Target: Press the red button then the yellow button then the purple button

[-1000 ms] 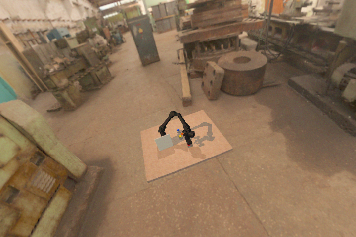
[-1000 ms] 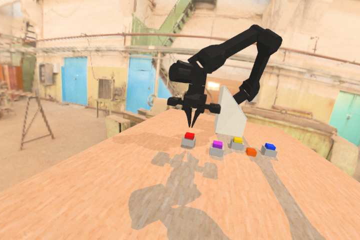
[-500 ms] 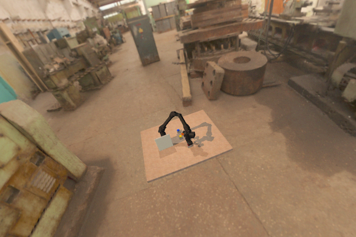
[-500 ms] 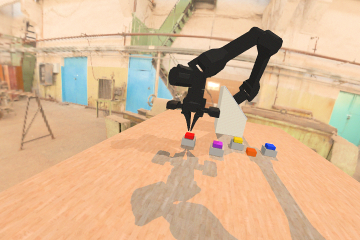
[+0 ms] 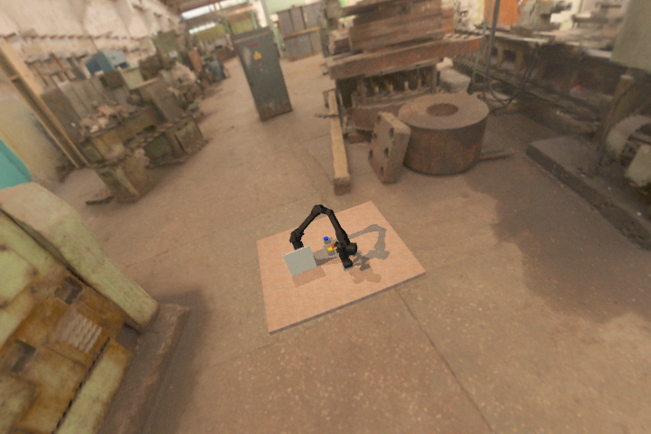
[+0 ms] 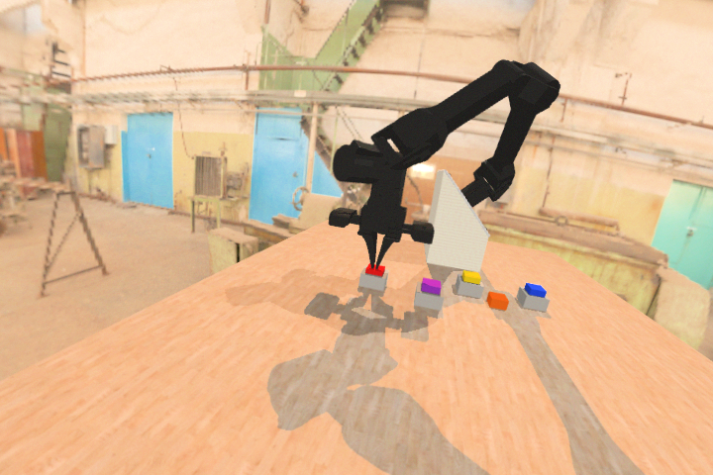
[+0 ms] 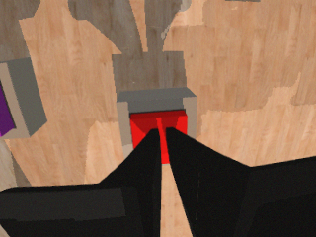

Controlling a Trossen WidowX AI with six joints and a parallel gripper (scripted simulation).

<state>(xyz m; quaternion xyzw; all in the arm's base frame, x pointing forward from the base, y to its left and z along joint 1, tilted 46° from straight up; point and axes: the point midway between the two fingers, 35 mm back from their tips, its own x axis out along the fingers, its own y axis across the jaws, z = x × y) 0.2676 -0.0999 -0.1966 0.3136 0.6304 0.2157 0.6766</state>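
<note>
My gripper (image 6: 374, 266) (image 7: 162, 134) is shut, fingertips together and pointing down, with nothing held. Its tips are at the top of the red button (image 6: 375, 271) (image 7: 142, 129), which sits on a grey base and seems lower in it than a raised cap. The purple button (image 6: 431, 286) (image 7: 4, 118) stands on its grey base beside it, to the right in the exterior view and at the left edge of the wrist view. The yellow button (image 6: 471, 277) (image 5: 330, 250) stands farther right on its grey base, its cap raised. In the top view the arm hides the red and purple buttons.
An orange block (image 6: 497, 300) lies between the yellow button and the blue button (image 6: 535, 290) (image 5: 325, 238). An upright white panel (image 6: 457, 230) (image 5: 300, 260) stands behind the yellow button in the exterior view, near the arm's base. All stand on a wooden board (image 5: 306, 306).
</note>
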